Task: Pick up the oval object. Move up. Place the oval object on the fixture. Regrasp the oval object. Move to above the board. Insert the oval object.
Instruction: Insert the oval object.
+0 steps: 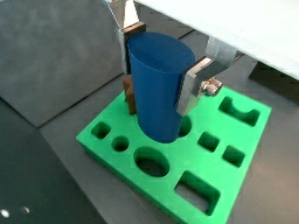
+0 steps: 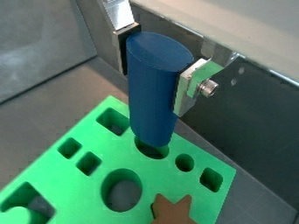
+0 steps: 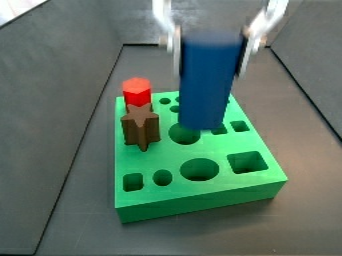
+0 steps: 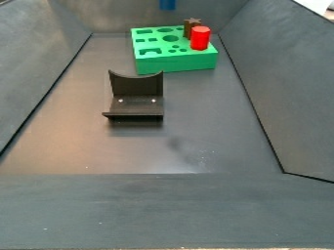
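My gripper is shut on the oval object, a smooth dark-blue peg held upright between the silver fingers. In both wrist views it hangs over the green board. The same gripper holds the peg with its lower end lined up over a hole of the board. A side view shows the gripper and peg above the board. The fixture stands bare on the floor, in front of the board.
A red hexagonal peg and a brown star peg stand in the board's holes beside the hanging peg. Both, red and brown, also show from afar. Dark sloping walls enclose the grey floor.
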Motion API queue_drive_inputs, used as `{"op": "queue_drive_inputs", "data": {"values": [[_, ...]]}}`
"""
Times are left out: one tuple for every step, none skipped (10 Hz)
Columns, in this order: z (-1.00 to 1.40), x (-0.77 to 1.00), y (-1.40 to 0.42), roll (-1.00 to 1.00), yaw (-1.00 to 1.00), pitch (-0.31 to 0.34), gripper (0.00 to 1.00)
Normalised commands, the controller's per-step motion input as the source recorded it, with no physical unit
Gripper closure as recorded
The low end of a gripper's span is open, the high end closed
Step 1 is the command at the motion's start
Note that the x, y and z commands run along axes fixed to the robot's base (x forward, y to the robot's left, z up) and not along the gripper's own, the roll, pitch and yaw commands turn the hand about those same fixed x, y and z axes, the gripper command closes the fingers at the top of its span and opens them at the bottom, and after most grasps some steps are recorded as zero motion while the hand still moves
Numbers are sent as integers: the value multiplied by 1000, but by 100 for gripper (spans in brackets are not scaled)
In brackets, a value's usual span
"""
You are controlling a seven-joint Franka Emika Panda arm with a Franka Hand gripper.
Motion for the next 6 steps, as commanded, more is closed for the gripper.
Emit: {"op": "queue_drive_inputs", "data": {"values": [[-577, 29, -237, 191, 160, 0, 100], [-574, 60, -214, 170, 151, 0, 100], [-606, 26, -183, 230, 120, 0, 100], [-563, 151, -120, 197, 117, 0, 100], [-477, 171, -117, 160, 86, 0, 100], [-134, -571, -11, 37, 0, -13, 100]]}}
